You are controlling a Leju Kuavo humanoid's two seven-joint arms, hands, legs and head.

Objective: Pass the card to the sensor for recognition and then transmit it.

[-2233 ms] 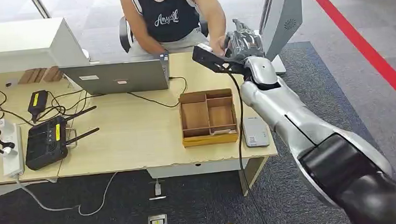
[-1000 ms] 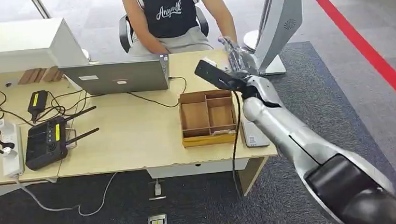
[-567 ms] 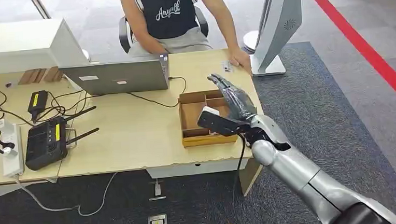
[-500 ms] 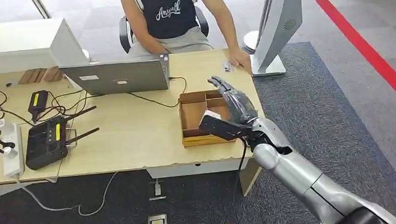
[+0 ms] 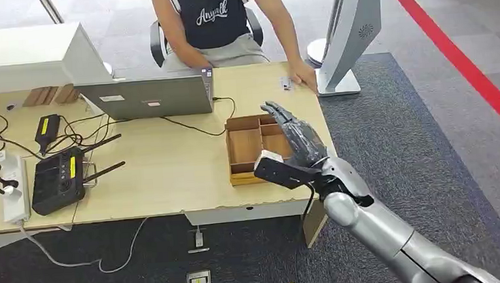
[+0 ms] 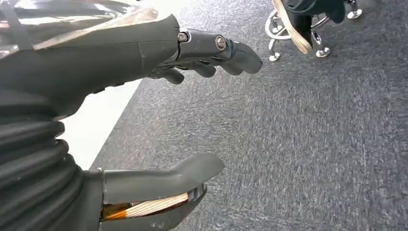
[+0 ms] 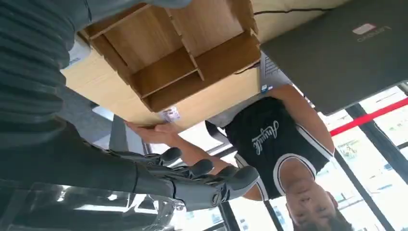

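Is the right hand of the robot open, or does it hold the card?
Open. The right hand hovers over the wooden box with fingers extended and nothing in them. The card lies on the table beside the person's hand.

Card (image 5: 287, 83) at desk's far right edge too small to read, wooden tray (image 5: 247, 145) near right corner partly hidden behind right hand (image 5: 296, 138), person's head cut off.
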